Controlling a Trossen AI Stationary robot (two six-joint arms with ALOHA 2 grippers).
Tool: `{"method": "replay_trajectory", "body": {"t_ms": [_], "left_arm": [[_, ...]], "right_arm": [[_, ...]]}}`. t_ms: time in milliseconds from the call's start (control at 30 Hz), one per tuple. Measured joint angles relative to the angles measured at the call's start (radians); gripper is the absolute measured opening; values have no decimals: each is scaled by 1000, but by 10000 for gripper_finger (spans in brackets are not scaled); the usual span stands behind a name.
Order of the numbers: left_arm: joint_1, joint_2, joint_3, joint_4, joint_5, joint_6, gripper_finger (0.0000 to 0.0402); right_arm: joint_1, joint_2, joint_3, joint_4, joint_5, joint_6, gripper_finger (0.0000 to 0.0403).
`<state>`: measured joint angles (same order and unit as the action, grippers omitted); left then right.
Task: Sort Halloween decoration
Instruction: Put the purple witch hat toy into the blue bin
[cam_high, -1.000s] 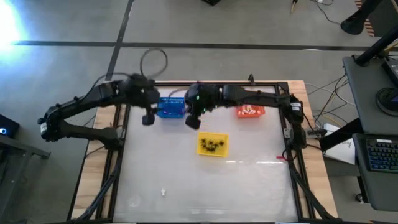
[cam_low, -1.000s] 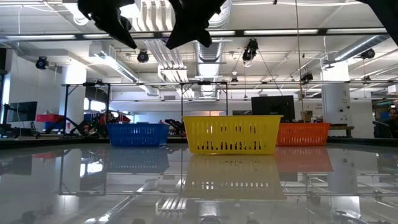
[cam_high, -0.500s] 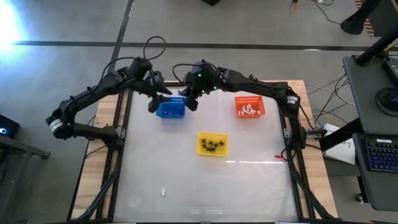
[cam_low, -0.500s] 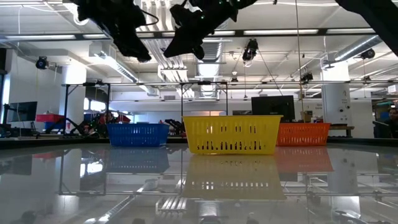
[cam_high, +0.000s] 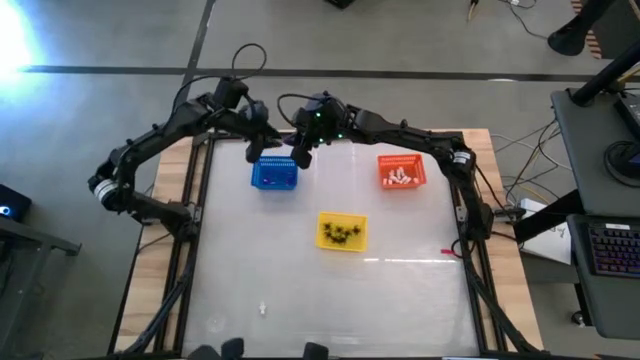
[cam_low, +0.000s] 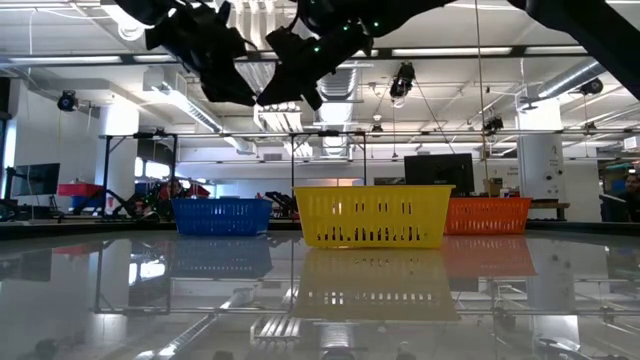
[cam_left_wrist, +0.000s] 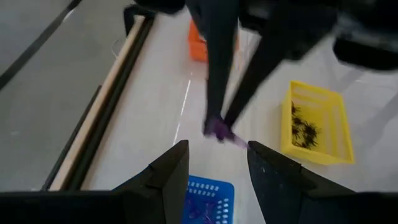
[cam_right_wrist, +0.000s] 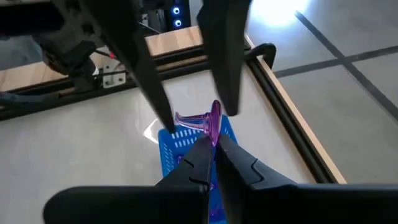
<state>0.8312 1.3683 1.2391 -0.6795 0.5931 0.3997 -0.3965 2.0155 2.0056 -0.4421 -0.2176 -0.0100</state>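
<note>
One purple trinket (cam_right_wrist: 210, 124) pinched by right gripper (cam_right_wrist: 214, 144) above blue basket (cam_high: 274, 173), left gripper (cam_left_wrist: 217, 163) partly open alongside.

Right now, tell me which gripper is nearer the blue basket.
Both hang close, but the right gripper, shut on a purple trinket, sits just over the blue basket's far right corner. The left gripper, open, hangs slightly beyond its far left edge.

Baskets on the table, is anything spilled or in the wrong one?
A small white piece lies loose on the table, near the front left. Black trinkets lie in the yellow plastic basket, white ones in the orange basket; the right end effector holds a purple trinket above the blue basket.
</note>
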Motion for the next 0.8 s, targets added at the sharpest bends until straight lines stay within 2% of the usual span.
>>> {"method": "replay_trajectory", "body": {"t_ms": [267, 800], "left_arm": [[31, 42, 29, -28, -2, -18, 146], [40, 45, 44, -16, -10, -43, 146]], "right_arm": [[-15, 10, 2, 43, 8, 12, 9], [-26, 10, 0, 37, -2, 27, 9]]}}
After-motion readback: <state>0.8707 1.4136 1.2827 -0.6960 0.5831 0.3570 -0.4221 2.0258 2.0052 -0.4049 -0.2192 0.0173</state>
